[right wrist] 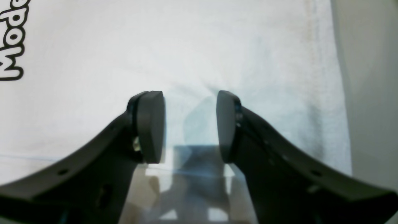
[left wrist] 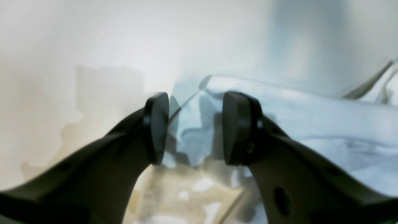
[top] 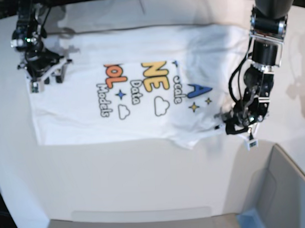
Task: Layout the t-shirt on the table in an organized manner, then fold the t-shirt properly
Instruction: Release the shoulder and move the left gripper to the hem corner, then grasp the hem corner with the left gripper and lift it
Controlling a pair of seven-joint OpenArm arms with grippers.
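The t-shirt (top: 136, 84) lies spread print-up on the table (top: 144, 169), mostly flat, with its long side running across the base view; the print shows orange and yellow letters, a blue "A", black words such as "Data" and "Models", clouds and stars. Its near edge is fairly straight on the left of that view, while toward the right the cloth bunches into a wrinkled flap near the left gripper (top: 228, 122). That gripper is down at the crumpled sleeve end; in the left wrist view its two dark pads stand apart with rumpled white cloth (left wrist: 192, 130) between and beyond them, so the fingers are spread, not clamped on anything. The right gripper (top: 41, 78) sits at the opposite end of the shirt, at the far left corner in the base view. In the right wrist view its pads (right wrist: 149, 124) are likewise parted over smooth white fabric (right wrist: 186, 56), with part of the black-outlined lettering at the left edge and bare table along the right edge; nothing is pinched between them. A grey bin (top: 290, 189) with a blue corner stands at the lower right of the base view, apart from the shirt.
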